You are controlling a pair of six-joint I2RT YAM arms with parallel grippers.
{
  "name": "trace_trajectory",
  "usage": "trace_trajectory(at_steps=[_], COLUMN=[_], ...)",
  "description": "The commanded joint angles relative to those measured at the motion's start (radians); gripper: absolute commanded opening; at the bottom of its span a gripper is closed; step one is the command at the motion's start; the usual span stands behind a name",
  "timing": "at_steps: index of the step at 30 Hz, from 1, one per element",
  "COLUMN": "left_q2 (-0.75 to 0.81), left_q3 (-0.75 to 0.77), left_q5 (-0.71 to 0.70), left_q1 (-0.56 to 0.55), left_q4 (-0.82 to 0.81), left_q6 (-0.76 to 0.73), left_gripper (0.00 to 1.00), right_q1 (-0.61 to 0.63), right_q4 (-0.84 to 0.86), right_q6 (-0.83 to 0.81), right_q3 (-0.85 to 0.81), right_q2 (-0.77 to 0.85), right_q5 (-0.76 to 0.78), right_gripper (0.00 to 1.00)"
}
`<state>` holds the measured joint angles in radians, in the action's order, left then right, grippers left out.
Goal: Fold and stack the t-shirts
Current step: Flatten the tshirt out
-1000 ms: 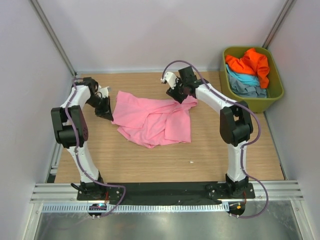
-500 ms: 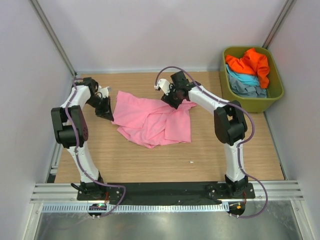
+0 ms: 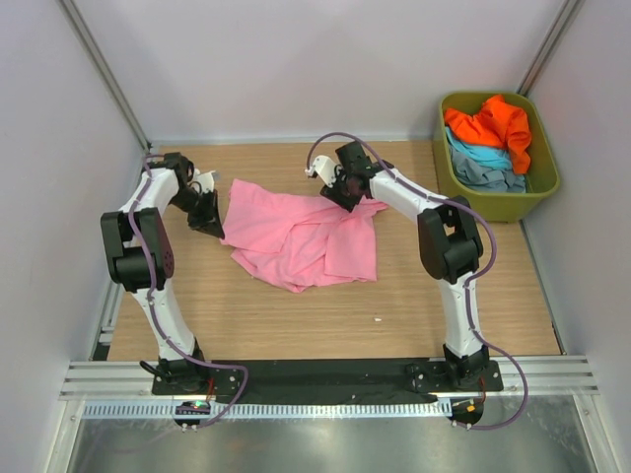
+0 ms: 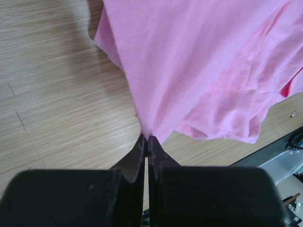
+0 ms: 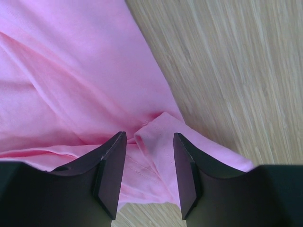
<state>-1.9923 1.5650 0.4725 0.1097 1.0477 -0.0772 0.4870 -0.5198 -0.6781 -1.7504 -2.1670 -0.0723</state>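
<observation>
A crumpled pink t-shirt (image 3: 296,236) lies spread on the wooden table. My left gripper (image 3: 215,229) is at its left edge. In the left wrist view this gripper (image 4: 147,138) is shut on a pinched corner of the pink t-shirt (image 4: 199,61). My right gripper (image 3: 344,196) is down on the shirt's far right corner. In the right wrist view it (image 5: 149,137) is open. A raised hemmed fold of the pink t-shirt (image 5: 156,142) stands between its fingers without touching either pad. More t-shirts lie in the tub: orange (image 3: 493,123), light blue (image 3: 481,155) and grey-blue (image 3: 490,178).
An olive-green tub (image 3: 501,209) stands at the back right corner against the wall. White walls close off the left, back and right. Bare wood (image 3: 325,320) runs between the shirt and the arm bases at the near edge.
My right gripper has come down a little onto the shirt's far right corner, and its jaws have narrowed around the fold. The left gripper and its hold are unchanged.
</observation>
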Motion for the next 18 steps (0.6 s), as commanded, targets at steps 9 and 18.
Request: trace_trajectory(at_steps=[9,18], left_q2=[0.0,-0.003], left_q3=[0.032,0.036], left_q5=[0.023,0.023], left_q1=[0.004,0.004], left_q4=[-0.003,-0.003], left_q6=[0.017,0.017], left_gripper=[0.0,0.0], right_q1=[-0.002,-0.002], right_q4=[0.012,-0.006], right_q6=[0.009,0.014], right_q3=[-0.057,-0.078], right_q2=[0.003,-0.016], right_q5=[0.031,0.045], right_gripper=[0.45,0.36])
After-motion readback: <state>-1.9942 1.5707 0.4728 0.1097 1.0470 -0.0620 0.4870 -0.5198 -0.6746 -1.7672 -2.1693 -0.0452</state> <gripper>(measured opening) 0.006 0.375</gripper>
